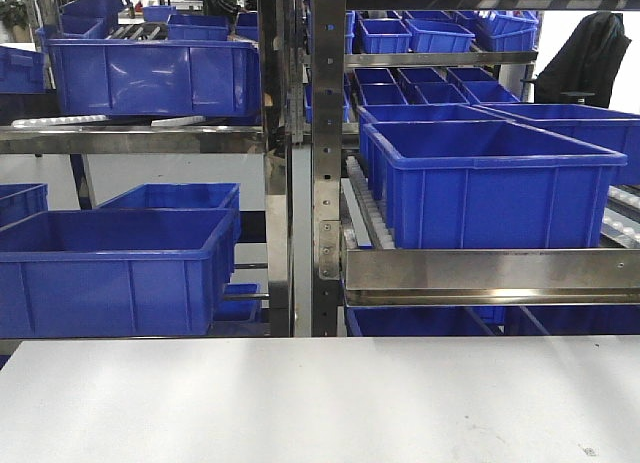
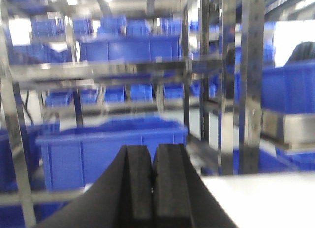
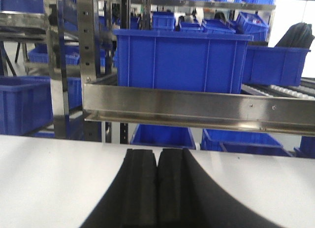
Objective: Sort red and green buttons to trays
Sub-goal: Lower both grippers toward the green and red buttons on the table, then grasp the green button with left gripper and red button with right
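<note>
Blue plastic crates throughout, on steel racking behind a white tabletop [image 1: 320, 403]. Front view, right side: large crate [image 1: 495, 188] on a roller track [image 1: 365, 208], held back by a stainless rail [image 1: 490, 273] along the shelf's front edge. Second crate [image 1: 600, 133] of like size just behind and to its right. Inside the large one, only smooth blue walls on show; floor hidden by the front wall. Higher up on that side, rows of smaller crates [image 1: 400, 33] packed edge to edge, contents out of sight.

Left of the perforated upright [image 1: 327, 153]: low crate [image 1: 110, 268] at about table level, rear crate [image 1: 175, 196] close behind it, and upper crate [image 1: 150, 75] on the shelf above. Again only inner walls visible over the rims; bottoms hidden. Dark garment [image 1: 592, 58] hanging at far right, beyond the racks.

Left wrist view, blurred: left gripper [image 2: 153, 188] clenched, black pads pressed flat together, grasping nothing. Pointed towards a crate on a low shelf [image 2: 110, 149], past the corner of the tabletop.

Right wrist view, sharper: right gripper [image 3: 157, 188] clenched likewise, pads meeting along a thin seam, grasping nothing. Poised over the tabletop, facing the stainless rail and the large crate resting behind it; further blue crates on the level beneath.

Red and green buttons, and the trays: whereabouts impossible to tell from these three views.
</note>
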Available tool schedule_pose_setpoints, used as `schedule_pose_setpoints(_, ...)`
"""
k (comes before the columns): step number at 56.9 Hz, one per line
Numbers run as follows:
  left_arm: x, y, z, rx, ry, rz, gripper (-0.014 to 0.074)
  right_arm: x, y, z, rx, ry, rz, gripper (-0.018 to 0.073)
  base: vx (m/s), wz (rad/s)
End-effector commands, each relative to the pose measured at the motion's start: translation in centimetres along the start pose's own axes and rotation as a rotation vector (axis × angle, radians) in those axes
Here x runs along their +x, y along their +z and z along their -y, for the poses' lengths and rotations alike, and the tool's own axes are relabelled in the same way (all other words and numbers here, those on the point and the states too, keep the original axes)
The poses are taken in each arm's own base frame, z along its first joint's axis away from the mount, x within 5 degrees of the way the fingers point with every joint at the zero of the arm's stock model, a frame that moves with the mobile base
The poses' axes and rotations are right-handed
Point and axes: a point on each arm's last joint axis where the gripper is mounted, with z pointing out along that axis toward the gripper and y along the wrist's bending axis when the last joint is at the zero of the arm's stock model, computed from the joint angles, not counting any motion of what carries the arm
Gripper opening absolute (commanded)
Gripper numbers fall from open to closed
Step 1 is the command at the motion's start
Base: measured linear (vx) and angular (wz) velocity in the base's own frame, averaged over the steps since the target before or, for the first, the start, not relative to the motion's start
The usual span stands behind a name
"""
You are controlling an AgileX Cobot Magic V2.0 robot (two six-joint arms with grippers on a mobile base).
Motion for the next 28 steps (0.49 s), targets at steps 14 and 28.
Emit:
schedule_pose_setpoints(14, 1.3, 4.5, 0.0, 0.007, 0.024, -0.242, 0.0029, -0.5, 4.2, 0.1, -0.002, -0.011, -0.125, -0.0003, 0.00, 0.00)
schedule_pose_setpoints(28, 3.6, 6.8, 0.1, 0.015, 0.058, -0.420, 0.0192, 1.4, 6.8, 0.0, -0.013, -0.005, -0.300, 0.0047, 0.00, 0.00)
